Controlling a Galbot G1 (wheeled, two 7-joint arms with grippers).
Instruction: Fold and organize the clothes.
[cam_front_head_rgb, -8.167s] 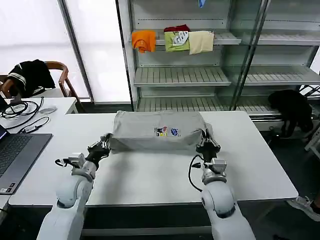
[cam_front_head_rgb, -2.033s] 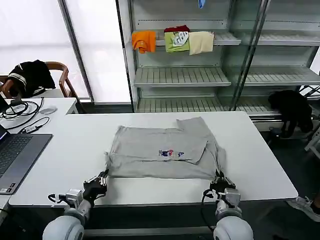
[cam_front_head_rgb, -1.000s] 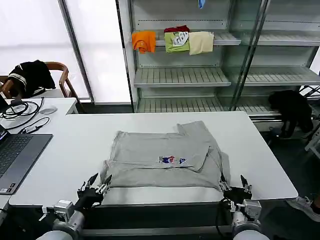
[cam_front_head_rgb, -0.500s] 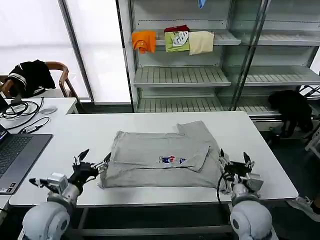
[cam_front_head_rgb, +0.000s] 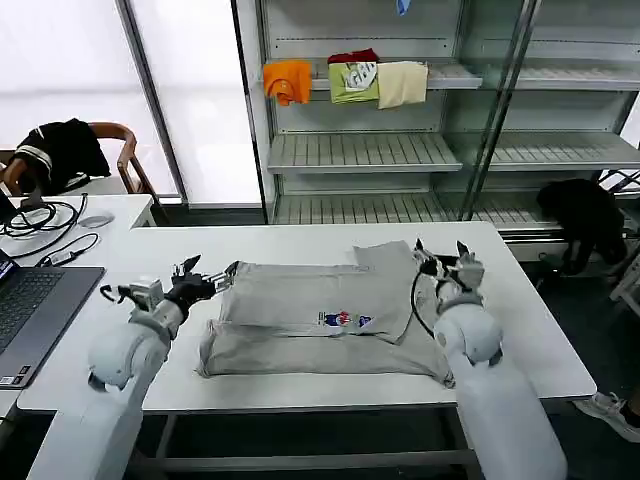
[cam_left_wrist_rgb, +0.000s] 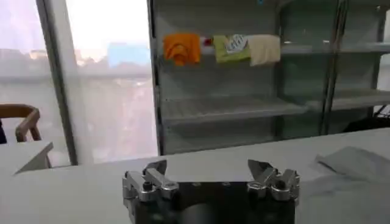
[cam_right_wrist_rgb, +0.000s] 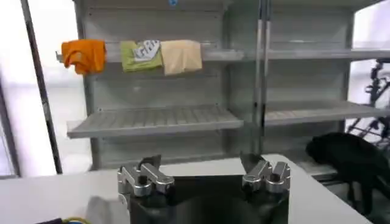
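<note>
The grey shirt (cam_front_head_rgb: 325, 315) lies part-folded mid-worktop (cam_front_head_rgb: 150, 370), its chest print facing up; its right edge is hidden behind the right arm. The left gripper (cam_front_head_rgb: 207, 279) hangs released, grasping nothing, at the shirt's far left corner; the right gripper (cam_front_head_rgb: 441, 256) hangs equally released at the far right corner. Wrist views show spread fingers (cam_left_wrist_rgb: 153, 175) and, past them, the shelf (cam_right_wrist_rgb: 152, 119) with orange, green and cream garments (cam_right_wrist_rgb: 131, 55).
</note>
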